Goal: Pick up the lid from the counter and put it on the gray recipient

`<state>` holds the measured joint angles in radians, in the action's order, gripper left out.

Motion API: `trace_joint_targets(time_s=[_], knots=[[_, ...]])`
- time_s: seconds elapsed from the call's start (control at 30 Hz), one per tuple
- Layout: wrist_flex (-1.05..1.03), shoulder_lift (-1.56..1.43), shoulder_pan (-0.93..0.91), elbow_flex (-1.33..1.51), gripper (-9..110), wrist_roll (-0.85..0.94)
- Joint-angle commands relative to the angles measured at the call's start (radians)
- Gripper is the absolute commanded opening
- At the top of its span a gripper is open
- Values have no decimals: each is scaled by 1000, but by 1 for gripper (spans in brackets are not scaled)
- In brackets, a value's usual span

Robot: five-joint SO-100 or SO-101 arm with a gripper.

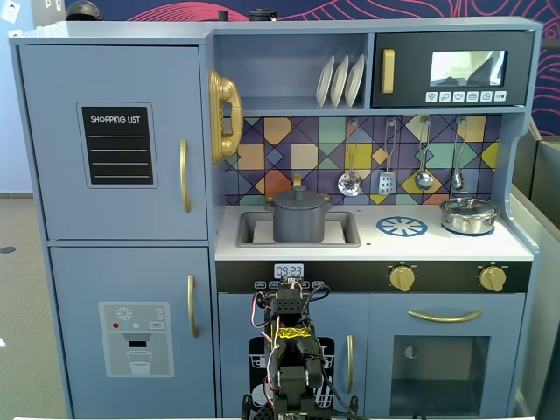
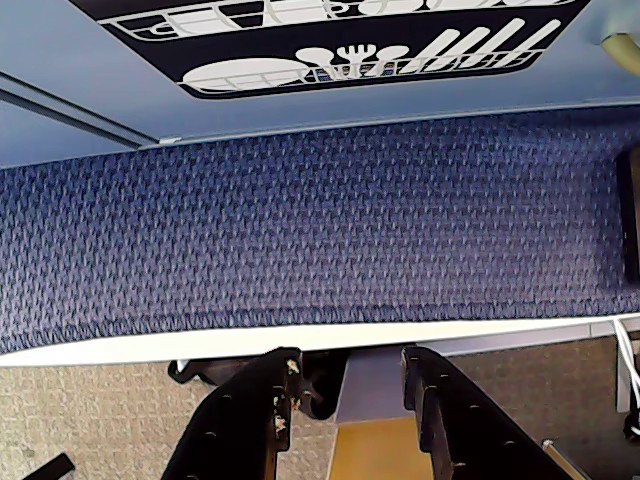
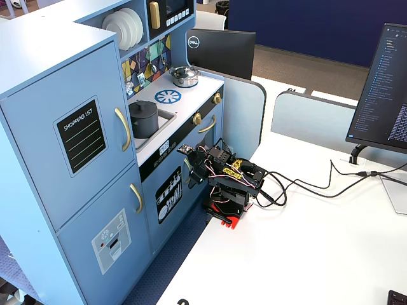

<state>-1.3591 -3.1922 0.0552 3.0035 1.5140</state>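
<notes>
The gray recipient [image 1: 299, 219] stands upright in the sink [image 1: 346, 230] of the blue toy kitchen [image 1: 122, 175], and the lid [image 1: 299, 198] sits flat on its rim with the small knob up; in a fixed view from the side the same pot [image 3: 144, 119] shows in the sink with its lid [image 3: 142, 105] closing the top. At about 3 o'clock from the pot in the front fixed view comes the blue-and-white burner ring [image 1: 402, 227], and further along at 3 o'clock the shiny silver pot [image 1: 469, 215] rests on the counter, well apart from the gray one.

The robot arm [image 3: 227, 180] is folded low on the white table [image 3: 305, 254], at 6 o'clock from the sink in the front fixed view, its body in front of the dishwasher decal. In the wrist view the tool [image 2: 347, 385] enters from the bottom edge with its two dark fingers [image 2: 262, 400] standing apart, nothing between them; beyond it lie a blue patterned carpet [image 2: 320, 230] and the dishwasher decal [image 2: 330, 40] at 12 o'clock. A monitor [image 3: 385, 82] stands at the table's right edge in the side fixed view.
</notes>
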Motion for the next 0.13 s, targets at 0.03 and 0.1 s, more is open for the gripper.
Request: trace_joint_targets(time_s=[0.03,0.1], knots=[[-170,14,-11,-2,4,-5],[-170,14,-11,-2,4,-5]])
